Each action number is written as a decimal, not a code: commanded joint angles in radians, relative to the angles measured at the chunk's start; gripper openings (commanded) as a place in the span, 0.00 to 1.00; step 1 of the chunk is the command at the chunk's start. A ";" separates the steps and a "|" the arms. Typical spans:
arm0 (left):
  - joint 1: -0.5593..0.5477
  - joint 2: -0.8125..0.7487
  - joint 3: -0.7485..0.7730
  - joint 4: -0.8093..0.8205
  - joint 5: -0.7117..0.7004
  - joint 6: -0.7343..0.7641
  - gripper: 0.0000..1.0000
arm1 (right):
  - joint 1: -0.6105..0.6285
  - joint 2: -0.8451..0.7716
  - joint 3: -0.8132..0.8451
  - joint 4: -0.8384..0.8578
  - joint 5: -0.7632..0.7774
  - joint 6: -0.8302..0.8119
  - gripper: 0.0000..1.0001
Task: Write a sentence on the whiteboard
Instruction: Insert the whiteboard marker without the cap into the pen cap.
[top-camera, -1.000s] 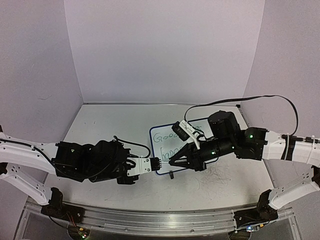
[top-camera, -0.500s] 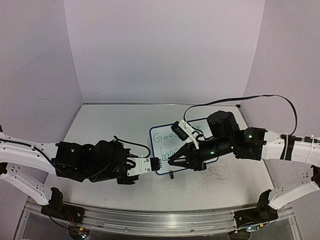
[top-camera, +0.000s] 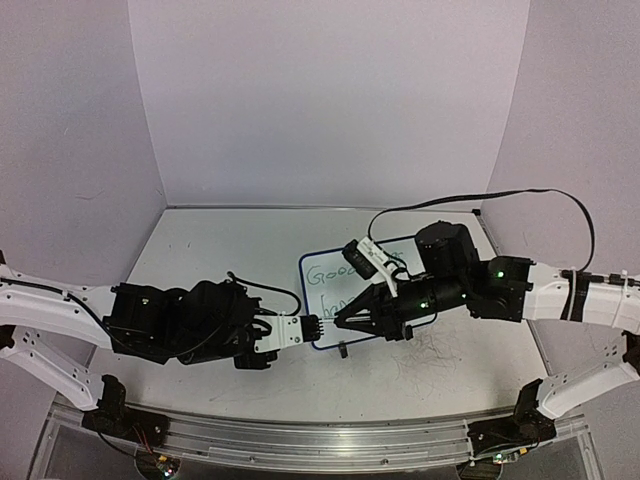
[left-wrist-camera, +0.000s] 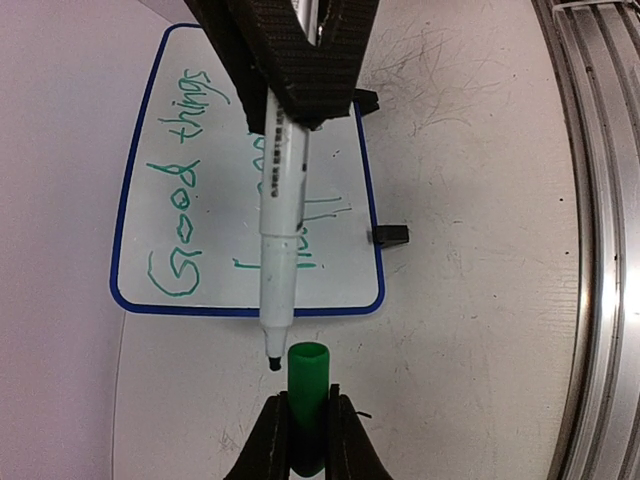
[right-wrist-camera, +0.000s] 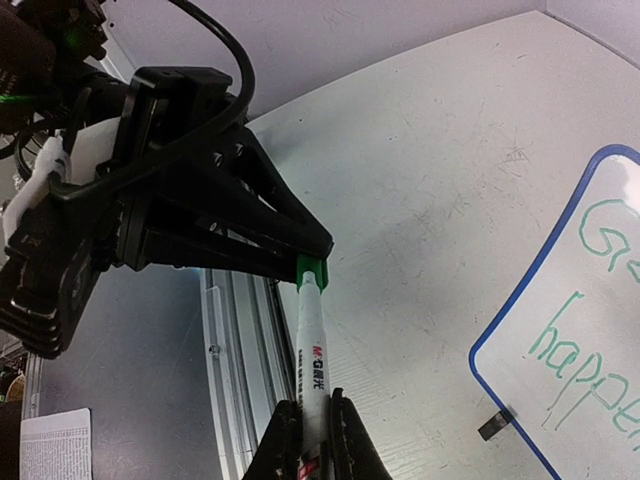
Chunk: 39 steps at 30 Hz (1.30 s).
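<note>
The whiteboard (left-wrist-camera: 345, 270) lies flat on the tabletop, blue-framed, also seen in the top view (top-camera: 322, 290). The sentence (left-wrist-camera: 185, 200) is in green marker: "Good things" on one line and, in the right wrist view, "happen" (right-wrist-camera: 580, 370) below it, cut off by the frame edge. My right gripper (right-wrist-camera: 313, 425) is shut on a white marker (right-wrist-camera: 312, 350), uncapped. My left gripper (left-wrist-camera: 308, 430) is shut on the green cap (left-wrist-camera: 307, 385), mouth toward the marker. The marker's black tip (left-wrist-camera: 274, 364) sits just left of the cap's mouth, outside it. Both grippers meet at the board's near-left corner (top-camera: 330, 325).
Two black clip feet (left-wrist-camera: 390, 236) (left-wrist-camera: 366, 100) stick out from the board's near edge. Grey scribble marks (top-camera: 430, 355) cover the tabletop to the right. An aluminium rail (left-wrist-camera: 600, 200) runs along the near table edge. Purple walls enclose the table.
My right gripper has edged left with the marker, bringing its tip closer to the cap. The left arm has stayed still.
</note>
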 joint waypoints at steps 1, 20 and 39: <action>-0.005 -0.021 0.006 0.041 0.003 -0.018 0.00 | 0.007 -0.059 -0.015 0.038 0.015 0.014 0.00; -0.005 -0.020 0.010 0.042 0.002 -0.020 0.00 | 0.006 -0.016 -0.017 0.038 0.019 0.013 0.00; -0.006 -0.020 0.011 0.042 0.006 -0.024 0.00 | 0.017 0.016 -0.012 0.054 0.005 0.014 0.00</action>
